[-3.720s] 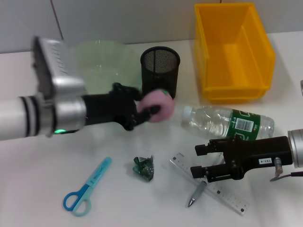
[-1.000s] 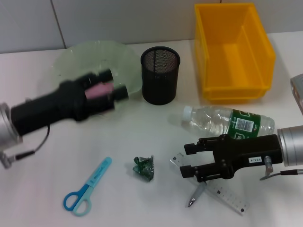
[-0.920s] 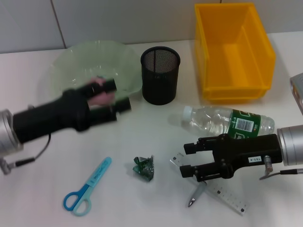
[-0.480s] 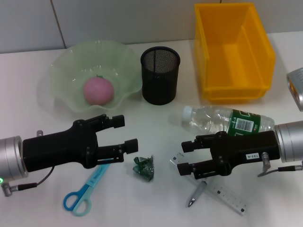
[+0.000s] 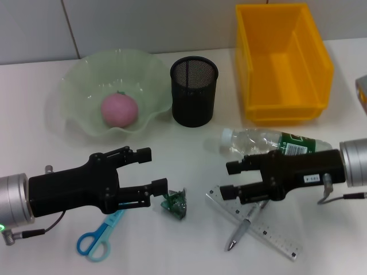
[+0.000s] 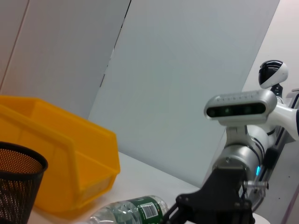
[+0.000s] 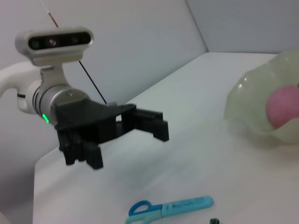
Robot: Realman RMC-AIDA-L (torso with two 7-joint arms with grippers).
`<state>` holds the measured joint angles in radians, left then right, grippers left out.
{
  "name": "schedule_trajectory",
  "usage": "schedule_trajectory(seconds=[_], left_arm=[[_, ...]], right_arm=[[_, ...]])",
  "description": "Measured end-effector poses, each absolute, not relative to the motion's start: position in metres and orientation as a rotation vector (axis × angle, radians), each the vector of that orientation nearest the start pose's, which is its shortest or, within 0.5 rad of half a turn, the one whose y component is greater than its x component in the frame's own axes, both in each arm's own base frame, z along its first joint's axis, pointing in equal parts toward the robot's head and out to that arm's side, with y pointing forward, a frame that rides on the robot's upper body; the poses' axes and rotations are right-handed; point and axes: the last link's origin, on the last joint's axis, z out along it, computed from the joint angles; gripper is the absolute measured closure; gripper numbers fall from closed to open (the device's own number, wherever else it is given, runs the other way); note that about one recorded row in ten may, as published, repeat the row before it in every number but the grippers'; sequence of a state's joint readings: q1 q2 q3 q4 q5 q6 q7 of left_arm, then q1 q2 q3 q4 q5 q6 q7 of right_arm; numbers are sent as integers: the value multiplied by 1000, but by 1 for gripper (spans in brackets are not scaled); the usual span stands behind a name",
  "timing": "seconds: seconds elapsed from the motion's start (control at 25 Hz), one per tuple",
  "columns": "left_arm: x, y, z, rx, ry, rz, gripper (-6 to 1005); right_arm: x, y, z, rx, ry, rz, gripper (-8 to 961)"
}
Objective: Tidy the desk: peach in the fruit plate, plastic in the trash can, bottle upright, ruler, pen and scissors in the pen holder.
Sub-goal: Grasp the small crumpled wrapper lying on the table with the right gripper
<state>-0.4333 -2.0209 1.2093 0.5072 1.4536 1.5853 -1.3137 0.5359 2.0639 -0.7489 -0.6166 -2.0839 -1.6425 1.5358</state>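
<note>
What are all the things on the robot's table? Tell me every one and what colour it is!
Peach: one, pink, inside the fruit plate.
Fruit plate: one, pale green, wavy rim, far left.
Pen holder: one, black mesh, upright beside the plate.
Bin: one, yellow, far right.
Bottle: one, clear with green label, lying on its side.
Plastic scrap: one, green, crumpled, near the middle.
Scissors: one pair, blue, near left.
Ruler: one, clear, near right.
Pen: one, grey, lying across the ruler.
Table: one, white.
Left gripper: black, open, beside the plastic scrap.
Right gripper: black, open, above the ruler.
</note>
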Motion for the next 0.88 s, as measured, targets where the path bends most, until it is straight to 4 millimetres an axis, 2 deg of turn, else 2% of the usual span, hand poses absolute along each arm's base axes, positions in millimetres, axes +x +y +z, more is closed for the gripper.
schedule_trajectory(seconds=[0.48,0.64,0.88], left_arm=[[-248,285,-31,-2824,-670,-1033,124],[-248,284,-33,-2832,-671,-1032,124],[-247,282,-32,-2841,-674,-1046,124]], right_arm=[[232,325,14,-2925,873,621,188],[214,333,32,-2943,855,565,188],[194,342,43,-2982,822,540,189]])
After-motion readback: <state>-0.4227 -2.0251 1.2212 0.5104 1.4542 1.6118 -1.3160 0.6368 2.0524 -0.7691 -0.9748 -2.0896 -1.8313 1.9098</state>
